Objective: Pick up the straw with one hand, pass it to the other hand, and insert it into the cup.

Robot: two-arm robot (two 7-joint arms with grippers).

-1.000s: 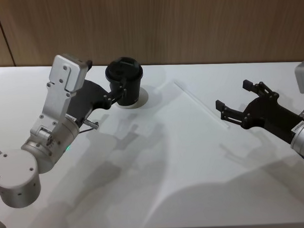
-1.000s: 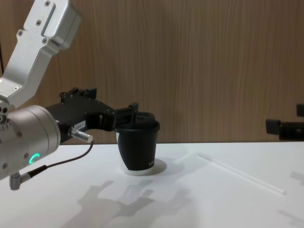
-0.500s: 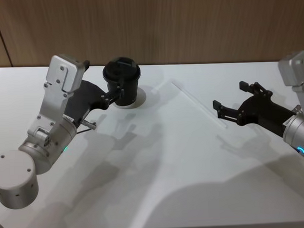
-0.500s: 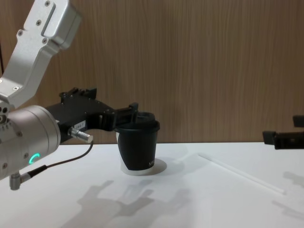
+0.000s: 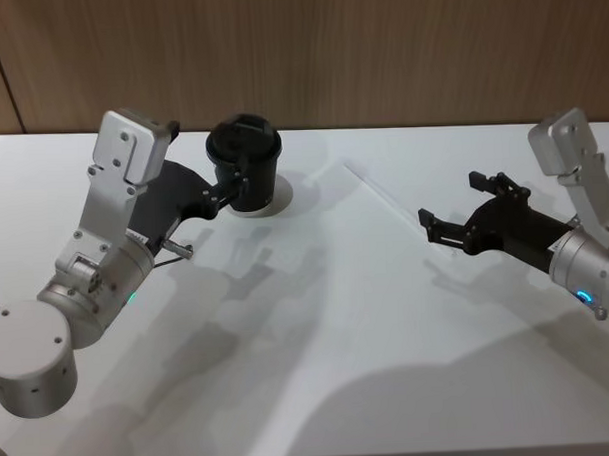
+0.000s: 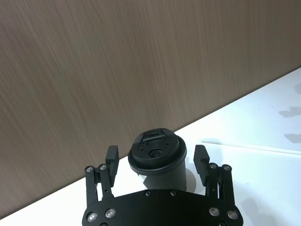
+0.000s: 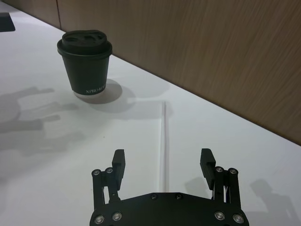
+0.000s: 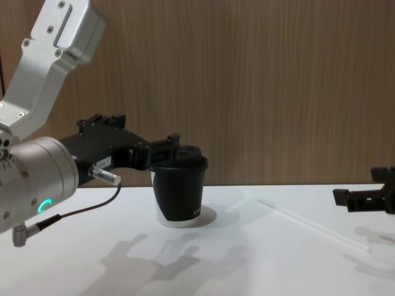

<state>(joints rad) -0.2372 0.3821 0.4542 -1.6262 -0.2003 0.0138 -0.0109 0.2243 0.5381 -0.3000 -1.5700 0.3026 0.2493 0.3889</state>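
The black lidded cup (image 5: 244,160) stands at the back left of the white table (image 5: 318,328). My left gripper (image 5: 241,186) is open, one finger on each side of the cup (image 6: 157,147) with small gaps. The thin white straw (image 5: 381,192) lies flat to the right of the cup, running diagonally toward the right gripper. My right gripper (image 5: 452,203) is open and hovers low over the straw's near end. In the right wrist view the straw (image 7: 163,134) runs between the spread fingers (image 7: 118,165). From the chest, the straw (image 8: 308,223) lies just left of the right gripper (image 8: 361,194).
A wood-panelled wall (image 5: 379,55) closes off the back of the table. The near half of the tabletop carries only the arms' shadows. The left arm's silver wrist (image 8: 37,179) and black cable hang at the left.
My right gripper has moved left and lower, toward the straw's near end, still open. The left gripper, the cup and the straw have not moved.
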